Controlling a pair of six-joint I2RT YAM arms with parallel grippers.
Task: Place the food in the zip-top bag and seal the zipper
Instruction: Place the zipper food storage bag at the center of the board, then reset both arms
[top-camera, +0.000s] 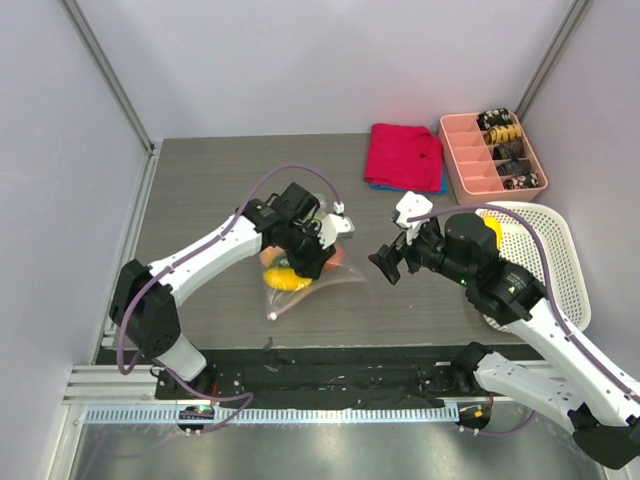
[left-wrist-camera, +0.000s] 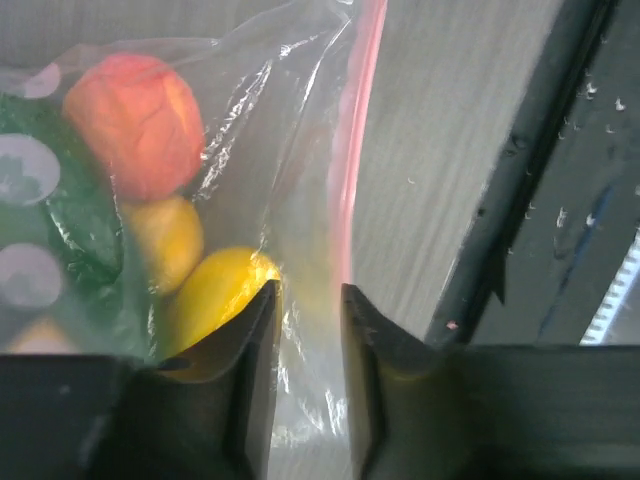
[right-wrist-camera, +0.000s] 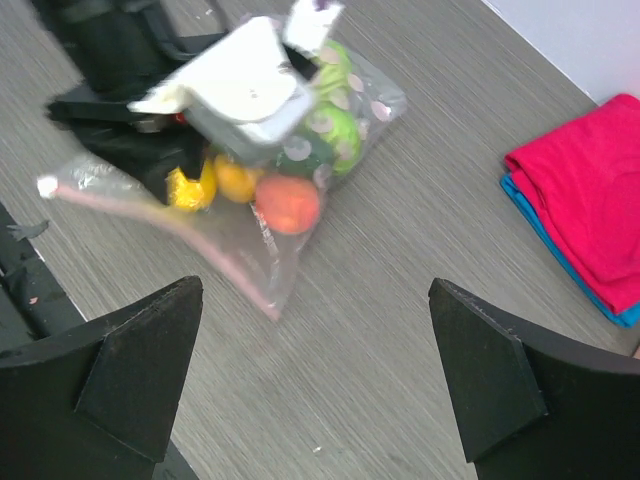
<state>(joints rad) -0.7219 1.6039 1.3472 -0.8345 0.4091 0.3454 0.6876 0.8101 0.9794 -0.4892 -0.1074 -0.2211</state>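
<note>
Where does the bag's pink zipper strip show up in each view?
Top external: zipper slants left of centre, along the zip-top bag's near edge.
Left wrist: zipper runs vertically through the centre.
Right wrist: zipper slants across left-centre.
Shared landmark: yellow lemon beside it.

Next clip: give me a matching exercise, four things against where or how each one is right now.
1. zip-top bag
2. red cloth
3. white basket
4. right gripper

a. fingers wide apart, holding nothing
b. holds toy fruit
c. folded, beside the pink tray
d. partly hidden by the right arm in the top view

Pairs: 1-b, 2-c, 3-d, 4-a
</note>
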